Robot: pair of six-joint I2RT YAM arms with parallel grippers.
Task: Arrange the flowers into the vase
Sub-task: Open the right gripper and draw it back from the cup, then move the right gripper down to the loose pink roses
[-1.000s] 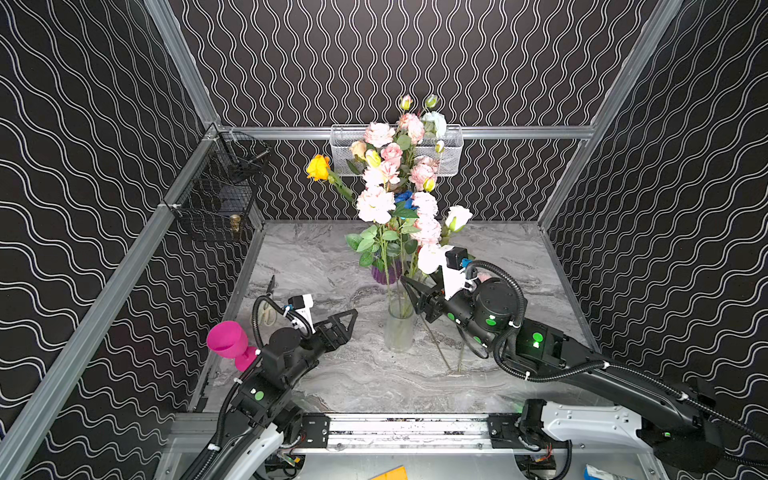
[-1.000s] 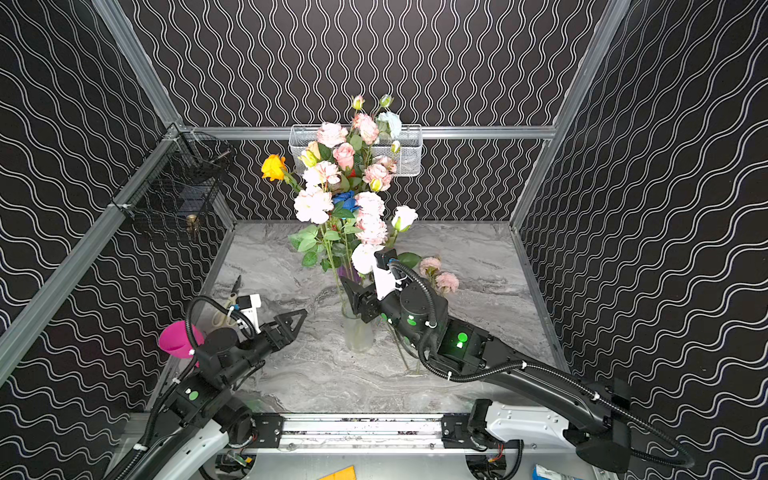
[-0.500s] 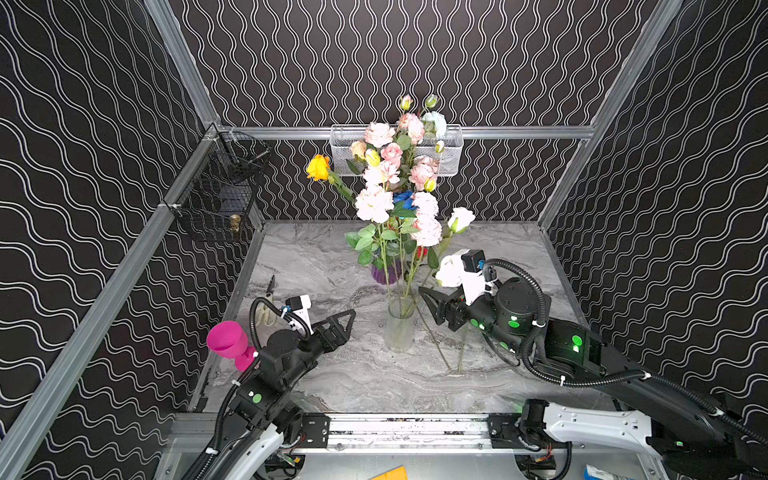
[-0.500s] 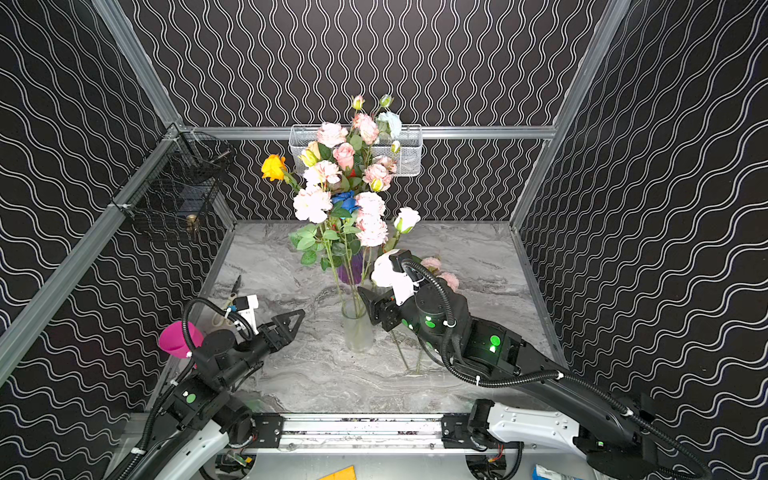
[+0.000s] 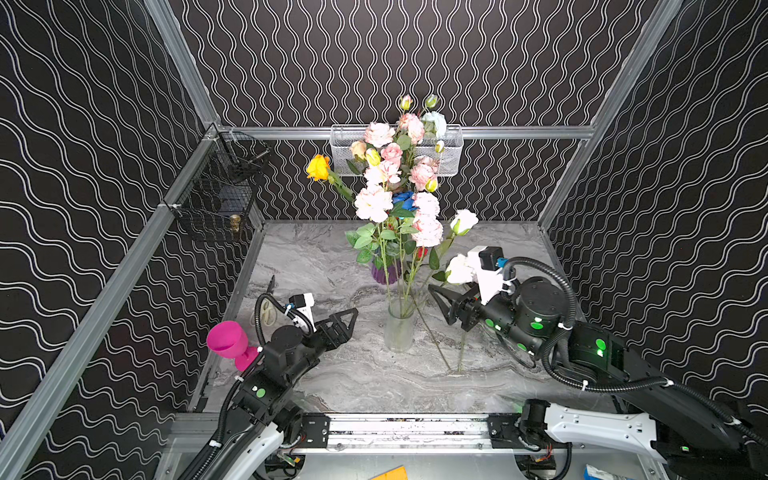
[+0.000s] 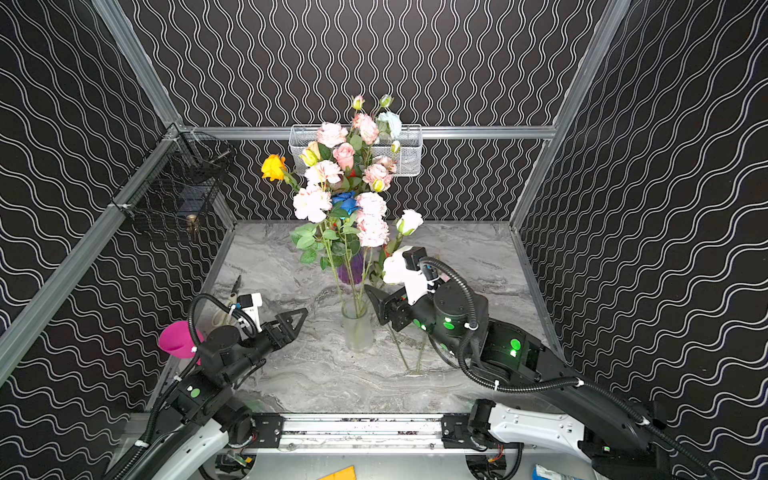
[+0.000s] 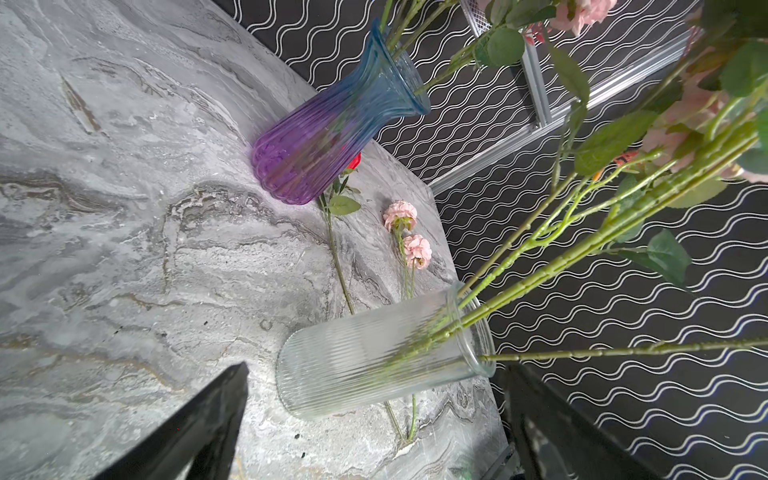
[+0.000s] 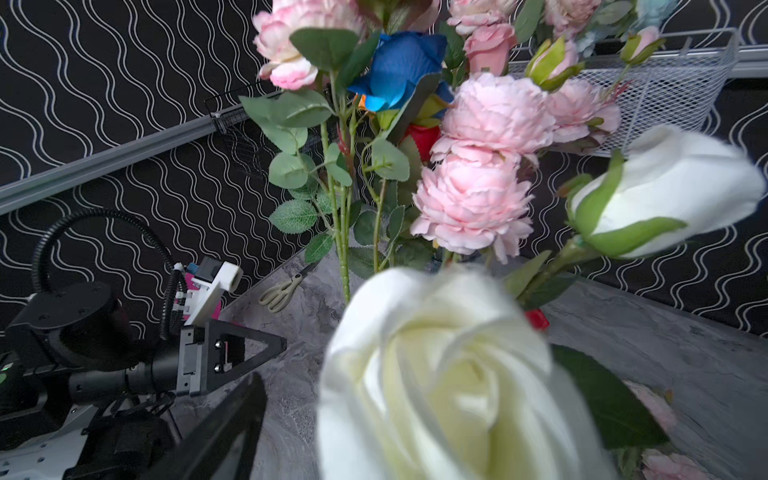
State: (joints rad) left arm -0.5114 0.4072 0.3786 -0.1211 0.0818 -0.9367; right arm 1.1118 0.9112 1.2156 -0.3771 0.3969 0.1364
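Left fingers [image 5: 343,322] and right fingers [image 5: 444,302] gape empty; most flowers [image 5: 374,203] stand in the clear vase [image 5: 399,332] and purple vase [image 5: 384,274], some lie on the surface [image 5: 332,266], and the white rose [image 5: 459,269] crowding the right wrist could snag, toppling its vase.

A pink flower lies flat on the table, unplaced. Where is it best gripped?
Probably by its bare lower stem, from above, jaws across it: the pink flower lies flat beside the clear vase, and that end is thin and leafless.
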